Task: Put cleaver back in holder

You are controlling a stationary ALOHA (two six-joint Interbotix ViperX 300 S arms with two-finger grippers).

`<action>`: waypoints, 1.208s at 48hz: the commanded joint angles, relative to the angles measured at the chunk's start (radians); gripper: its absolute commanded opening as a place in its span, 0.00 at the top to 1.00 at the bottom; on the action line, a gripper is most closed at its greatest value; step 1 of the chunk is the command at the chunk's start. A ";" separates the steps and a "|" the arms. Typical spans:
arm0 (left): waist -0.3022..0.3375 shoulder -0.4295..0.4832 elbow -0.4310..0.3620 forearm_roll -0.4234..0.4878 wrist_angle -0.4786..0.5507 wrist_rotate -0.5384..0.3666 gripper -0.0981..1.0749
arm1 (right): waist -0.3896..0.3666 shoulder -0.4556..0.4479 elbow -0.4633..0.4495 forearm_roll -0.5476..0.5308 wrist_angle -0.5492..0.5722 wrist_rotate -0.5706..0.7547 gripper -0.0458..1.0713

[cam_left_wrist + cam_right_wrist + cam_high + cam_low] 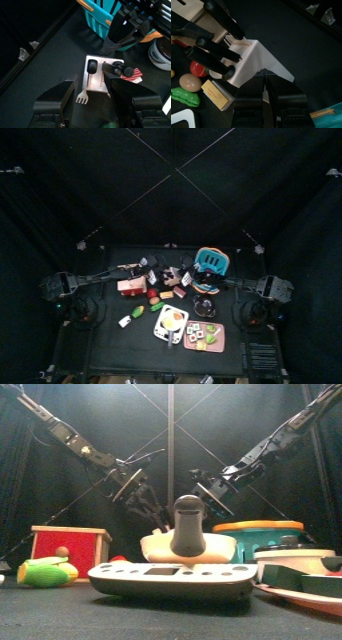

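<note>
The holder (254, 57) is a pale salmon-tan wedge-shaped block, and several black handles (218, 60) stick out of its slots. I cannot tell which handle belongs to the cleaver. In the front view one thick grey handle (189, 519) rises from the frying pan. My right gripper (271, 77) hangs just above the block's corner, its jaws close together with nothing visible between them. My left gripper (97, 85) hovers over the holder (98, 80) with its jaws wide open and empty. The two grippers (156, 263) (191, 278) face each other above mid-table.
A teal slatted basket (100, 20) stands to the right of the holder. A red box (70, 549) sits at the left with green toy food (47, 572) before it. A grey device (174, 579) lies at the front edge. A pink board (171, 320) carries food pieces.
</note>
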 commanded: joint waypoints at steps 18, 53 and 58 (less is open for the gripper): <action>-0.002 0.052 -0.021 -0.002 -0.028 -0.002 0.22 | -0.003 -0.020 -0.009 -0.008 -0.003 -0.002 0.63; -0.002 0.041 -0.021 -0.002 -0.029 -0.002 0.51 | -0.003 -0.018 0.003 -0.008 -0.003 -0.002 0.63; -0.002 0.049 -0.021 -0.002 -0.029 0.000 0.51 | -0.003 -0.018 0.002 -0.008 -0.003 -0.002 0.63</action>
